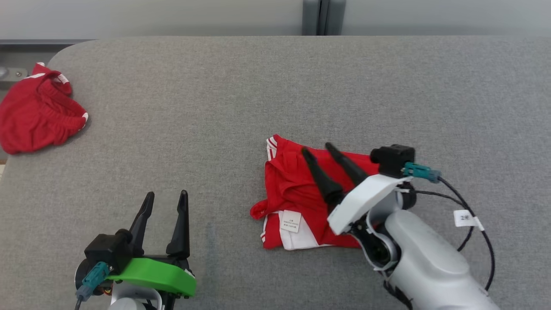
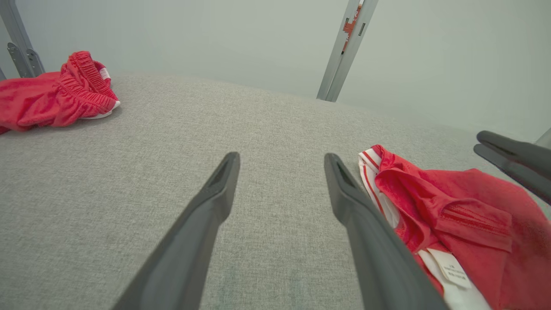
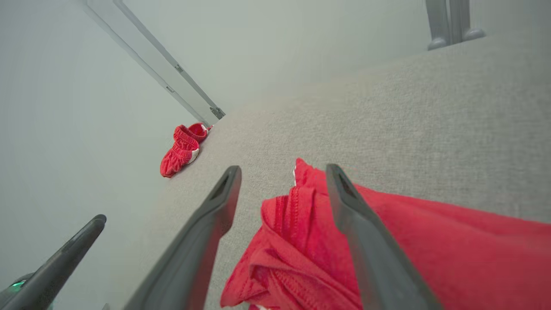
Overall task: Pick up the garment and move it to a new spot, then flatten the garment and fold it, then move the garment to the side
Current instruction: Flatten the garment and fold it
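Note:
The red garment (image 1: 288,189) with white side stripes lies crumpled and partly folded on the grey cloth-covered table (image 1: 275,86), right of the middle, with a white inner panel and care label turned up at its near edge. My right gripper (image 1: 317,148) hangs open just above it, fingers pointing toward its far left corner, with nothing between them. My left gripper (image 1: 167,193) stands open over bare table at the lower left, with the garment (image 2: 465,206) just to its right.
A second red garment (image 1: 36,112) lies bunched at the table's far left corner, also in the left wrist view (image 2: 51,97) and the right wrist view (image 3: 181,150). Grey metal posts (image 2: 344,47) stand behind the table's far edge.

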{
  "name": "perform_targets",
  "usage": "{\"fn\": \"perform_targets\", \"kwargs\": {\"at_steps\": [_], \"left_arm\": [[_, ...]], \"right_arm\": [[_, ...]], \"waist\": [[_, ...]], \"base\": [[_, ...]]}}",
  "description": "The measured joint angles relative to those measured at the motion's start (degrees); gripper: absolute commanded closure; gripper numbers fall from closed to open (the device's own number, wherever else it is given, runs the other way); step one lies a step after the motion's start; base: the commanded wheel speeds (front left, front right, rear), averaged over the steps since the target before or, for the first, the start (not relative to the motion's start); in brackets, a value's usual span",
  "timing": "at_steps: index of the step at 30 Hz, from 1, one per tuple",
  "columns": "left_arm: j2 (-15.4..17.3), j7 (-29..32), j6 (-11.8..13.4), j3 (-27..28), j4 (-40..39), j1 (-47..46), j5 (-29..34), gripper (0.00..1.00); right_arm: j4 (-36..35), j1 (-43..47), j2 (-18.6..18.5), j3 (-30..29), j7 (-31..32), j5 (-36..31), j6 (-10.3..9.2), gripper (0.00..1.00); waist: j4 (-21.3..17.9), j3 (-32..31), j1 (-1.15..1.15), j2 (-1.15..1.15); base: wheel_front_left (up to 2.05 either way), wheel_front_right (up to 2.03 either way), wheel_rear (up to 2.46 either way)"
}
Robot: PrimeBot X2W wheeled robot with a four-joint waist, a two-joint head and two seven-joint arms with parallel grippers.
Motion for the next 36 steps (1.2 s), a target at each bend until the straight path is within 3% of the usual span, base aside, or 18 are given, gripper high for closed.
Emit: {"fn": "perform_targets", "kwargs": {"at_steps": [4, 10, 12, 13, 14, 19, 25, 36], "left_arm": [[0.0, -0.1, 0.0, 0.1, 0.0, 0.0, 0.0, 0.00], [-0.1, -0.1, 0.0, 0.1, -0.1, 0.0, 0.4, 0.00], [-0.2, -0.1, -0.1, -0.1, -0.1, -0.2, 0.4, 0.00], [-0.2, -0.1, -0.3, -0.2, -0.1, -0.3, 0.4, 0.00], [-0.2, -0.1, -0.3, -0.2, 0.0, -0.5, 0.4, 0.00], [-0.3, -0.1, -0.3, 0.0, 0.2, -0.6, 0.4, 0.00], [-0.5, -0.2, -0.4, 0.3, 0.4, -0.8, 0.4, 0.00], [-0.8, -0.3, -0.6, 0.4, 0.6, -1.7, 0.8, 0.00]], "right_arm": [[-0.7, 1.0, -3.0, -6.1, -3.6, -9.0, 0.00, 0.00], [-5.8, 6.3, -2.9, -9.2, -4.1, -21.3, 0.00, 0.00], [-6.4, 8.0, -2.8, -9.3, -3.3, -23.3, 0.00, 0.56], [-6.7, 8.8, -2.9, -9.4, -2.8, -24.4, 0.00, 0.74], [-7.1, 9.6, -3.0, -9.6, -2.2, -25.4, 0.00, 1.00], [-7.9, 12.7, -4.2, -10.1, 0.6, -28.9, 0.00, 1.00], [-4.4, 12.9, -3.2, -7.3, 2.0, -29.0, 0.00, 1.00], [0.4, 5.8, -0.4, 9.4, -0.1, -25.4, 0.01, 1.00]], "waist": [[-1.1, 0.1, 0.00, 0.00], [-2.3, 0.8, 0.00, 0.00], [-2.3, 1.1, 0.00, 0.00], [-2.2, 1.2, 0.00, 0.00], [-2.0, 1.2, 0.00, 0.00], [-1.1, 1.6, 0.00, 0.00], [-0.1, 2.3, 0.00, 0.00], [1.4, 3.2, 0.00, 0.00]], "base": [[0.00, 0.00, 0.00], [0.00, 0.00, 0.00], [0.00, 0.00, 0.00], [0.00, 0.00, 0.00], [0.00, 0.00, 0.00], [0.00, 0.00, 0.00], [0.00, 0.00, 0.00], [0.00, 0.00, 0.00]]}}
